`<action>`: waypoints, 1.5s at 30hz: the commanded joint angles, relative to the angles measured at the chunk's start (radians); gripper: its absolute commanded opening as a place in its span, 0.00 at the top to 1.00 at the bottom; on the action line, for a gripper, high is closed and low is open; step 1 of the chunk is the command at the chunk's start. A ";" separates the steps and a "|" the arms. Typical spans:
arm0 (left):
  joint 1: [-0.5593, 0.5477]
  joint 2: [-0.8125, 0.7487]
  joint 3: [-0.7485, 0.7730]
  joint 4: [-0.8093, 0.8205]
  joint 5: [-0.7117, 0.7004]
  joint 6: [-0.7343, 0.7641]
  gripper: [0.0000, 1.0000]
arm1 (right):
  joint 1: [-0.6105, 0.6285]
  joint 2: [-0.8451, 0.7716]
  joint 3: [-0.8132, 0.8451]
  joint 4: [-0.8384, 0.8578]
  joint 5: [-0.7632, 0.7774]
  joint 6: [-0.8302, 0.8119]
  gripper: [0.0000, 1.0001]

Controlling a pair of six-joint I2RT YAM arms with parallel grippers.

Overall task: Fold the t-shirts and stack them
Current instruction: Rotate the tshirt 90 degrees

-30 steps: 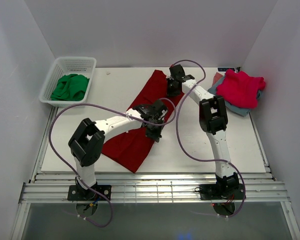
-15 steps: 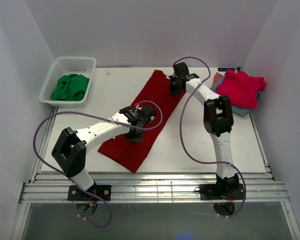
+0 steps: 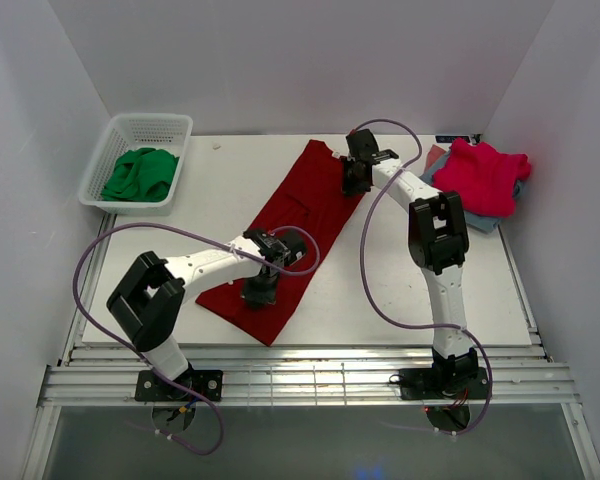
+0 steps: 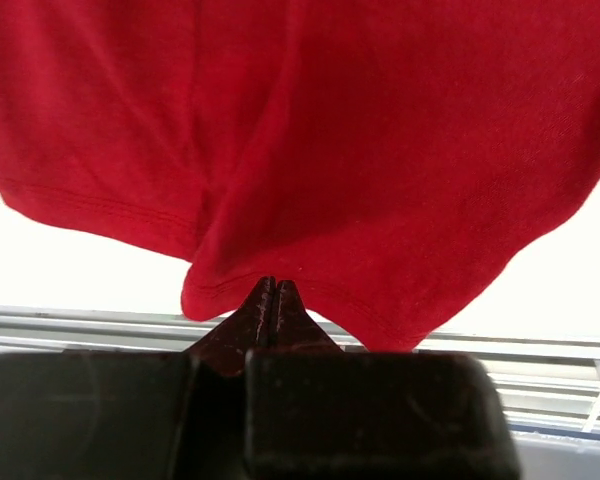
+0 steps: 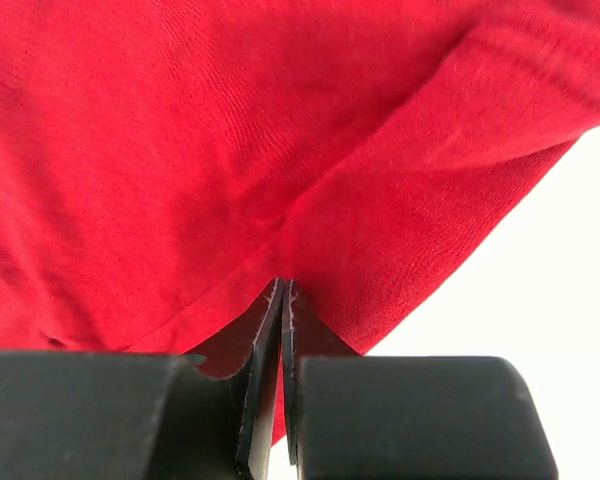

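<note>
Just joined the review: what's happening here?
Both arms are working the dark red t-shirt, lying diagonally across the table. The left gripper is shut on its near end, the right gripper on its far end. A pink-red shirt sits on grey-blue folded ones at far right; a white basket at far left holds green cloth.

The dark red t-shirt (image 4: 380, 150) is soft, matt, finely knitted cloth.

White table (image 3: 220, 190) between plain white walls (image 3: 300, 60), metal rails (image 3: 310, 380) along its near edge.
</note>
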 commanded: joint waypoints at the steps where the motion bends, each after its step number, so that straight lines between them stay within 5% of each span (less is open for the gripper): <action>1: -0.004 0.020 -0.033 0.054 0.053 0.022 1.00 | -0.005 0.025 -0.014 -0.017 -0.001 0.008 0.92; 18: -0.005 0.117 -0.139 0.216 0.319 0.102 1.00 | -0.005 0.129 0.049 -0.017 -0.007 0.014 0.92; 45: -0.078 0.410 0.329 0.252 0.627 0.151 1.00 | -0.027 0.232 0.205 0.003 -0.079 0.018 0.92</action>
